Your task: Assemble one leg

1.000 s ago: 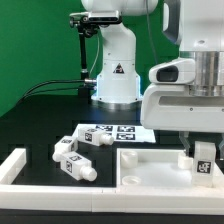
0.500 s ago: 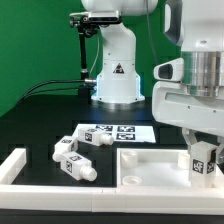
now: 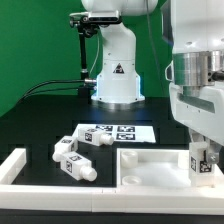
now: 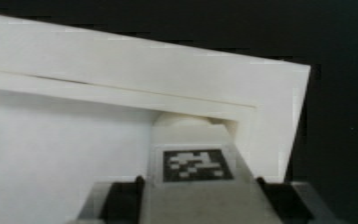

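The claw point(image 3: 203, 160) is clamped on a short chunky white plastic leg point(image 3: 202, 164) and has stayed at the exterior view's right, over the large flat white tabletop point(image 3: 150, 168); seating looks close.

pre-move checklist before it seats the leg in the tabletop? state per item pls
1. The leg is between the gripper fingers: ok.
2. Leg upright over the tabletop corner at the exterior view's right: ok.
3. Leg tip engaged in a hole: cannot tell, contact hidden.
4. Three loose legs lie off the tabletop, away from the gripper: ok.
5. Marker board uncovered: no, a loose leg lies on it.
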Robot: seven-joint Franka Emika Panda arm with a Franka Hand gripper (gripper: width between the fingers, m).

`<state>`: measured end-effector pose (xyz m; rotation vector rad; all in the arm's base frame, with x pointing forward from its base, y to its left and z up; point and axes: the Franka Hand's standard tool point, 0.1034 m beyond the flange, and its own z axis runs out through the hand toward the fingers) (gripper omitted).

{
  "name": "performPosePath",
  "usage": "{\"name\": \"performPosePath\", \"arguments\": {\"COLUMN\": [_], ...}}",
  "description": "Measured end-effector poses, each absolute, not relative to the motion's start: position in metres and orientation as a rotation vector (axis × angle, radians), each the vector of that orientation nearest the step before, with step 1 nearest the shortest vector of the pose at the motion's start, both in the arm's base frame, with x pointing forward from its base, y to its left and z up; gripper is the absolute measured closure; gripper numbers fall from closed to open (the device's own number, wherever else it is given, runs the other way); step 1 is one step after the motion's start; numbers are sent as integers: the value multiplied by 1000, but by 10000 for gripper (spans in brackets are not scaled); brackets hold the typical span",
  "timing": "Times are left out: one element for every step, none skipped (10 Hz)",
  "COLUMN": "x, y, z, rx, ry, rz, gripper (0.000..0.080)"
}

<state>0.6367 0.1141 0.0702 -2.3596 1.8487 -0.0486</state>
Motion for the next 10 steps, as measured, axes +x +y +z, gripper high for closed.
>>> {"name": "performPosePath", "arguments": {"x": [637, 639, 638, 635, 636, 636, 636, 636, 636, 638], "y": [114, 114, 116, 113, 112, 112, 110, 109, 107, 107], "z": [72, 76, 76, 75, 75, 75, 74, 74, 75, 76], "rx": [-2532, -2712, -2796, -2862, -2876, -2918, -2959, -2998, -3076, -3107], "ry": [1627, 1326, 1142, 977, 939, 823, 696, 564, 256, -82], "rz": [-36, -27, -25, -17, -22, -31, -39, -48, -67, -80], "gripper": [351, 200, 165, 165, 153, 153, 150, 150, 150, 150]}}
